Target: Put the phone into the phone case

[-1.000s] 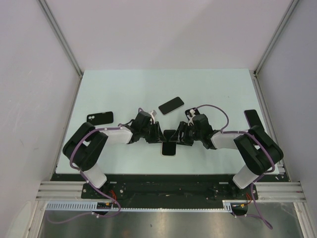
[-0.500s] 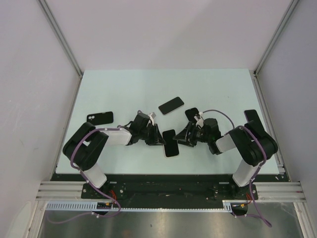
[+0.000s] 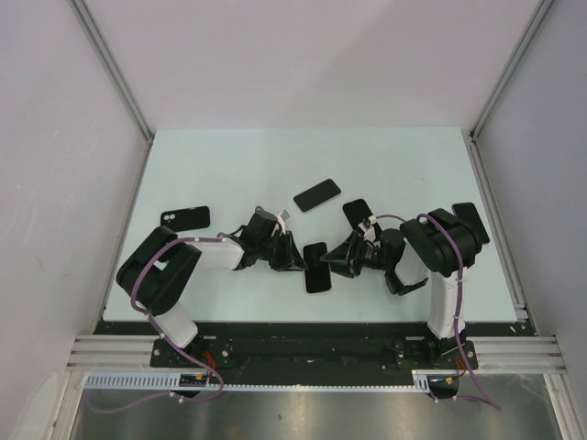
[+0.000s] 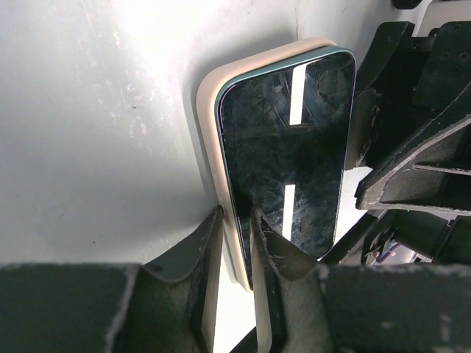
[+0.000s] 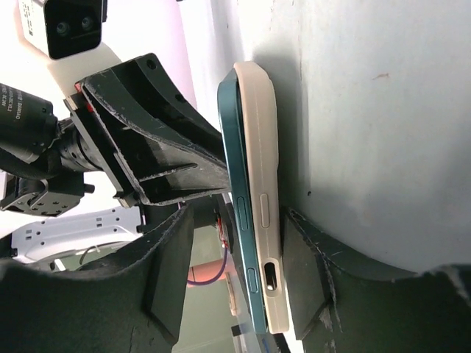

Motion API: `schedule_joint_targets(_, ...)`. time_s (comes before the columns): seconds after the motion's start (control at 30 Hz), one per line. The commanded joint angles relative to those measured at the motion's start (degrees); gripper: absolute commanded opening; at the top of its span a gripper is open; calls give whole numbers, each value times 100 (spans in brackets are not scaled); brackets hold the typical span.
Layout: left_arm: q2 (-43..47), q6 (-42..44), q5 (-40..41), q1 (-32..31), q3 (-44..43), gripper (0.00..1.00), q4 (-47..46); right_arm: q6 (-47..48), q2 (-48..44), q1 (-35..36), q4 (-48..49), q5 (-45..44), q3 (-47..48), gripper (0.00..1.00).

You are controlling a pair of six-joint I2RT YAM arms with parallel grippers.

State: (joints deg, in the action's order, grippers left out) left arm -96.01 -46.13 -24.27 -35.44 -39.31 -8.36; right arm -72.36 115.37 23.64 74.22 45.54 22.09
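Teal phone (image 4: 287, 147) part-seated in cream case (image 4: 207, 125), left end effector (image 4: 235, 220) clamping its rim, right end effector (image 5: 237, 217) apart

Glossy smudged glass phone (image 4: 287, 147), matt plastic phone case (image 4: 208, 140), scuffed black plastic left tool (image 4: 237, 217), smooth table (image 4: 88, 110)

Phone (image 4: 287, 147) sits partly in phone case (image 4: 209, 140), between left tool (image 4: 235, 218) and right tool (image 5: 239, 215).

Teal dark-screened phone (image 4: 287, 154) partly seated in cream case (image 4: 209, 140).
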Motion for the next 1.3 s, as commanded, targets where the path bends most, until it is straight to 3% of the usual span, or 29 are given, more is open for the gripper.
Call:
schedule_joint_targets(0.0,12,-19,-104,-86,116,26,54,-200,161,-26,1640,157,-152,53)
schedule_joint_targets(0.4,12,16,-60,-86,160,25,80,-112,222,-35,1649,166,-143,16)
schedule_joint_targets(0.5,12,16,-69,-86,152,26,80,-77,222,-44,1640,148,-152,0)
schedule_joint_targets(0.63,-14,25,-86,-86,143,26,80,-51,170,-26,1649,174,-135,3)
schedule_joint_targets(0.67,-23,25,-86,-86,134,26,80,-33,135,-17,1649,201,-126,12)
schedule_joint_targets(0.7,-41,25,-95,-86,134,26,80,-24,30,-17,1649,236,-134,30)
schedule_joint_targets(0.8,-50,34,-104,-86,134,26,71,-68,-198,-26,1649,368,-126,43)
schedule_joint_targets(0.93,-41,60,-165,-86,134,26,19,-138,-357,-35,1649,359,-126,43)
schedule_joint_targets(1.1,-23,78,-306,-86,152,36,-87,-138,-322,-52,1649,359,-117,40)
schedule_joint_targets(1.27,-6,60,-376,-86,169,39,-183,-121,-305,-61,1649,350,-117,34)
